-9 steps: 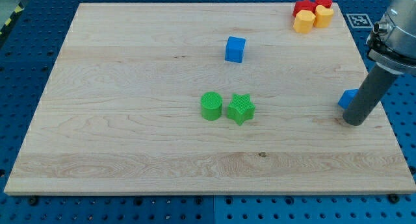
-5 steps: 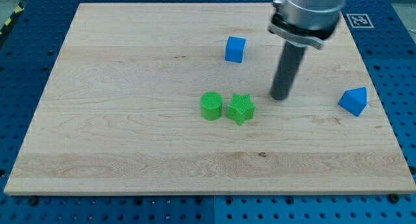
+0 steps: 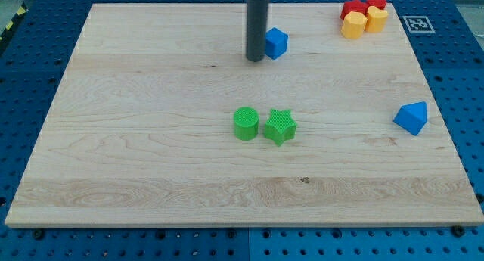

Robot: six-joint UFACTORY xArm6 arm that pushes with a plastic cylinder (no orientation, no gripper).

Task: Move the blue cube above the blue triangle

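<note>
Tool tip (image 3: 255, 60) touches the small, turned blue cube (image 3: 277, 43).

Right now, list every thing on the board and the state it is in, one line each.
my tip: down on the board, against the blue cube's left side.
blue cube: flat, touching the rod.
blue triangle: alone near the view's right edge.
green cylinder: upright, beside the green star.
green star: flat.
red blocks and yellow blocks: clustered at the top right corner.
</note>
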